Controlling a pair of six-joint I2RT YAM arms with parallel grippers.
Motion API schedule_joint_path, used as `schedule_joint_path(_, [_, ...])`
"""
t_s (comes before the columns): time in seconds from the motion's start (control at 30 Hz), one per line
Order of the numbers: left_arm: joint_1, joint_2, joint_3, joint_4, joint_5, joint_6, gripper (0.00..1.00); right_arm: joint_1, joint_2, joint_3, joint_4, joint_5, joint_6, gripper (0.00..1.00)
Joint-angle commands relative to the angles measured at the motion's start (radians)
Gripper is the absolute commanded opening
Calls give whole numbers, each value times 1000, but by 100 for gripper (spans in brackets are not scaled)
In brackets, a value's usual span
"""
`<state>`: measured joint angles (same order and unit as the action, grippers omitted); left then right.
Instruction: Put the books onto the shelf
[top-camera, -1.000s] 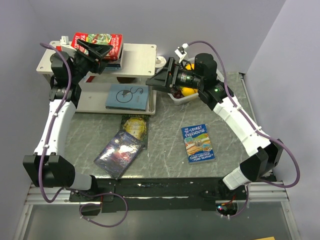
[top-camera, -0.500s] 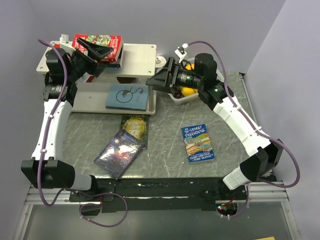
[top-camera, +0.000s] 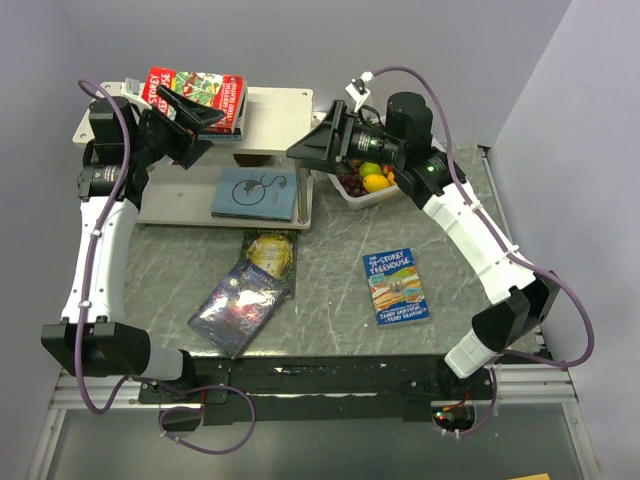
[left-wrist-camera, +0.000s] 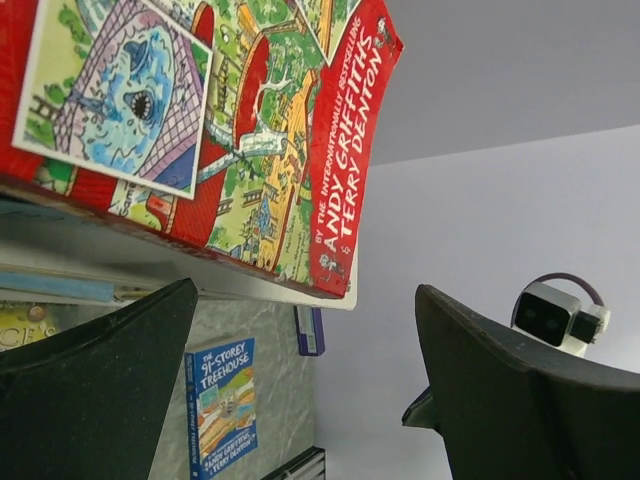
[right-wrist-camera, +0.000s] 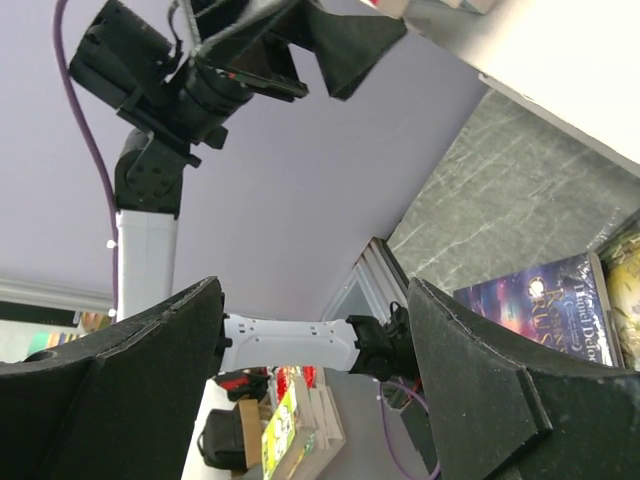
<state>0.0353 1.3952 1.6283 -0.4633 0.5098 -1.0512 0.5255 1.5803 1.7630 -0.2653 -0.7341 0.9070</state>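
With the red book (top-camera: 195, 88) lying on the shelf (top-camera: 275, 105) at upper left, and the left end effector (left-wrist-camera: 305, 295) and right end effector (right-wrist-camera: 315, 285) spread wide and empty, the blue book (top-camera: 397, 286) is judged due next.

the grey table (top-camera: 330, 240) holds a white shelf (top-camera: 285, 105) at the upper left, a fruit basket (top-camera: 362, 201) near it, and four flat books: a purple star book (top-camera: 238, 305), a green-gold book (top-camera: 271, 250) just beside it, a blue treehouse book (top-camera: 397, 287) right of centre, and a dark blue-purple one under the right arm. the top board has a pile (top-camera: 228, 130) with a red book (top-camera: 195, 88) on top, the low board a pale blue book (top-camera: 255, 192).
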Motion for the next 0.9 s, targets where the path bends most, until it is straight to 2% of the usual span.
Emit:
schedule_joint_path(0.0, [3, -70, 19, -15, -7, 31, 96, 19, 15, 66, -6, -10, -20, 81])
schedule_joint_path(0.2, [5, -171, -14, -26, -40, 77, 96, 22, 18, 53, 1, -18, -22, 80])
schedule_joint_path(0.3, [5, -199, -57, 8, -48, 91, 90, 22, 17, 41, 6, -16, -22, 80])
schedule_joint_path(0.4, [5, -214, -111, 72, -28, 103, 64, 24, 12, 21, 18, -19, -20, 80])
schedule_joint_path(0.43, [5, -216, -122, 87, -27, 106, 41, 27, 9, 15, 20, -19, -25, 79])
schedule_joint_path(0.5, [5, -225, -154, 113, -31, 118, 25, 28, -5, -16, 26, -11, -29, 76])
schedule_joint_path(0.53, [6, -229, -165, 120, -36, 123, 11, 28, -12, -25, 26, -8, -37, 75])
schedule_joint_path(0.57, [6, -232, -176, 136, -34, 126, 3, 28, -23, -34, 26, -2, -42, 73])
schedule_joint_path(0.87, [5, -214, -243, 202, -19, 132, 1, 27, -45, -88, 32, 7, -62, 68])
